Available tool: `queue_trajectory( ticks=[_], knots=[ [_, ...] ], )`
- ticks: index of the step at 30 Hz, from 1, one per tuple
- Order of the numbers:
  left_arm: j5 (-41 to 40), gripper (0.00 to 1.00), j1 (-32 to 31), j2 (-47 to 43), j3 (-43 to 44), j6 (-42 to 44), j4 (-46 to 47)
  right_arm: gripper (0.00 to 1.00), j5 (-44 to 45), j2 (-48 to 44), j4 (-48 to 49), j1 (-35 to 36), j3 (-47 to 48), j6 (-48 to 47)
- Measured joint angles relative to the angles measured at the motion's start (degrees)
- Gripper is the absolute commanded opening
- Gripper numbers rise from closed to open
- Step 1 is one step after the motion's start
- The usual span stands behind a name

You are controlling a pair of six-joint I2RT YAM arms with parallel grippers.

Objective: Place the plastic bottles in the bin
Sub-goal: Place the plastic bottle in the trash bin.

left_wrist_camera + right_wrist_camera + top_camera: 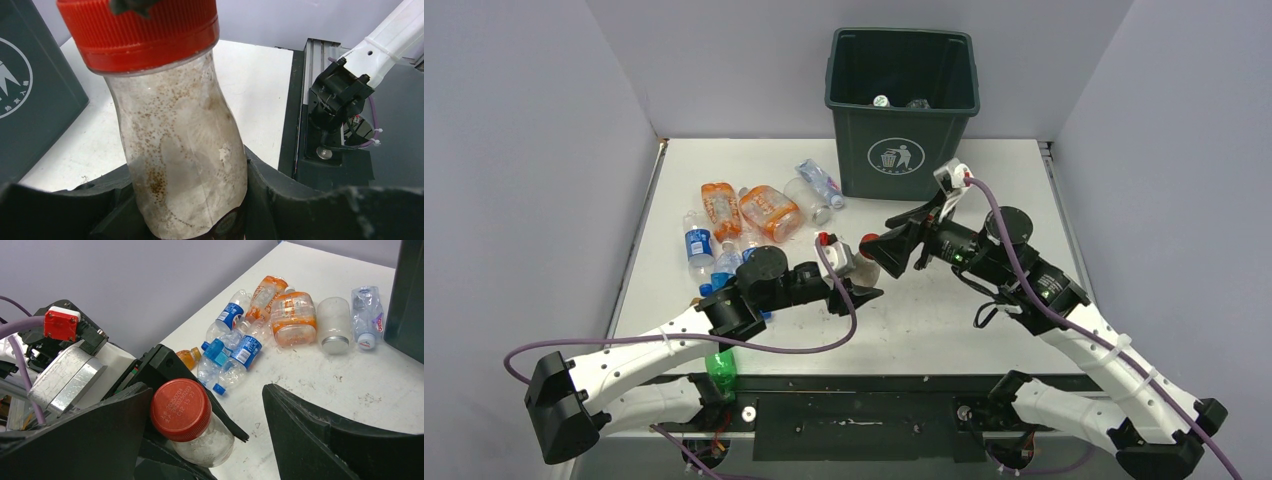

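Farthest to the left of the bin [902, 110], and nearest the front edge of the table [984, 330], a green bottle [721, 365] lies partly under the left arm. Also left of the bin but closer to it is a loose heap on the table. It holds clear blue-labelled bottles [697, 245], then two orange bottles [721, 208] touching side by side. Next comes a clear lidded bottle [809, 198]. A crushed clear bottle [821, 182] lies just beside the bin's left front corner.

In front of the bin and slightly to its left, the left claw [862, 280] is clenched around the lower body of a cloudy bottle [180, 150]. It holds the bottle off the table, its red cap [180, 409] pointing toward the right arm. The bottle's inner wall is speckled with brown residue.

Directly in front of the bin, the right claw [206, 395] is released, its fingers spread wide. One finger [100, 435] sits against the red cap. The other finger [320, 440] stands apart from the cap, with bare table showing between them. In the left wrist view a dark fingertip touches the top of the cap.

The bin stands upright at the far edge of the table, its white logo facing the arms. Two clear binned bottles [881, 101] lie at its bottom.
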Motion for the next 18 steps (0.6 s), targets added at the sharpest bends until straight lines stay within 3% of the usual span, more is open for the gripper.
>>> queue_trajectory(
  ticks=[6, 14, 16, 18],
  knots=[
    [-0.57, 0.00, -0.13, 0.00, -0.02, 0.04, -0.46, 0.71, -0.04, 2.14, 0.31, 1.11, -0.02, 0.76],
    [-1.62, 0.00, -0.13, 0.00, -0.09, -0.31, -1.88, 0.12, -0.31, 2.67, 1.05, 2.51, -0.46, 0.57],
    [-1.66, 0.20, -0.13, 0.00, -0.09, -0.46, -2.25, 0.05, -0.26, 2.67, 1.16, 2.54, -0.74, 0.31],
    [-1.68, 0.53, -0.15, 0.00, -0.09, -0.46, -2.43, 0.05, -0.28, 2.69, 1.18, 2.51, -0.85, 0.31]
  ],
)
